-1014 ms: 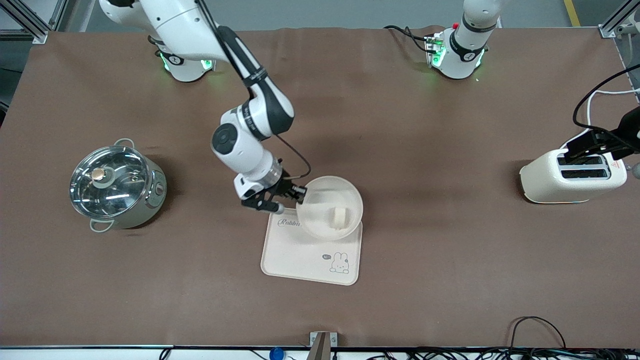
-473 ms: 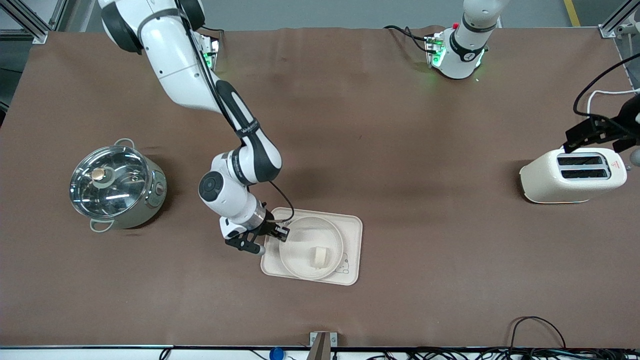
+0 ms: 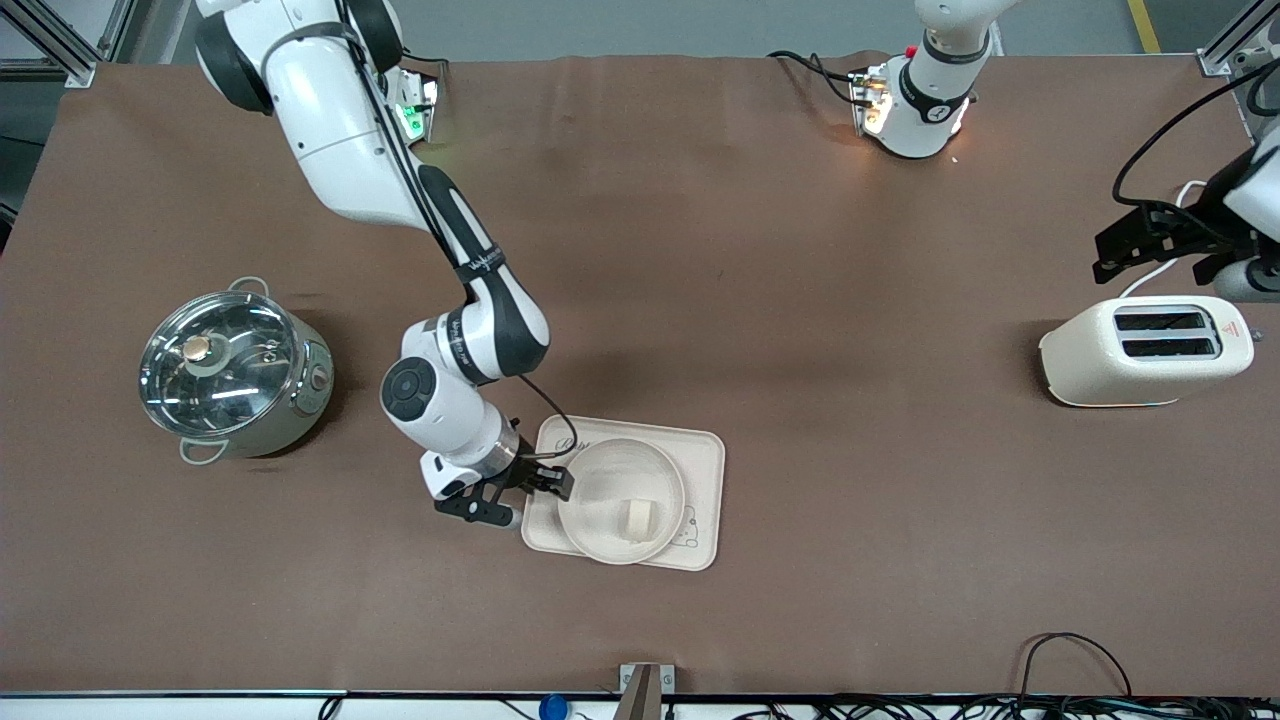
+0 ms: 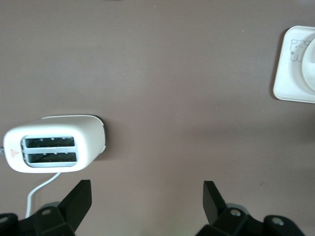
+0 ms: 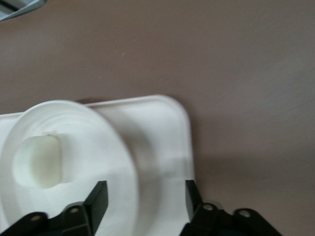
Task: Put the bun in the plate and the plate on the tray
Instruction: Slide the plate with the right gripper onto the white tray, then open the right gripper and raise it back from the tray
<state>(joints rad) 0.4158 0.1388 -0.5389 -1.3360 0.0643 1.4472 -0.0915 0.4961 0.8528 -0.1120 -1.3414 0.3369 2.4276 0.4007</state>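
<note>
The plate (image 3: 600, 480) sits on the tray (image 3: 703, 462) with the bun (image 3: 637, 518) in it, on the plate's side nearer the camera. My right gripper (image 3: 520, 498) is open, low at the plate's rim on the pot's side. In the right wrist view the plate (image 5: 83, 142) with the bun (image 5: 42, 161) lies on the tray (image 5: 167, 128), and the gripper (image 5: 145, 200) has its fingers wide apart astride the plate's rim. My left gripper (image 3: 1150, 252) is open and empty in the air over the table beside the toaster; the left wrist view (image 4: 146, 200) shows it open.
A steel pot with a glass lid (image 3: 235, 375) stands toward the right arm's end. A cream toaster (image 3: 1145, 350) with a white cord stands toward the left arm's end and shows in the left wrist view (image 4: 54, 147). A tray corner (image 4: 290, 78) shows there too.
The plate with the bun came down from the tray's farther edge to lie on the tray. The right gripper has let go and drawn back a little. The left gripper moved only a little, still near the toaster.
</note>
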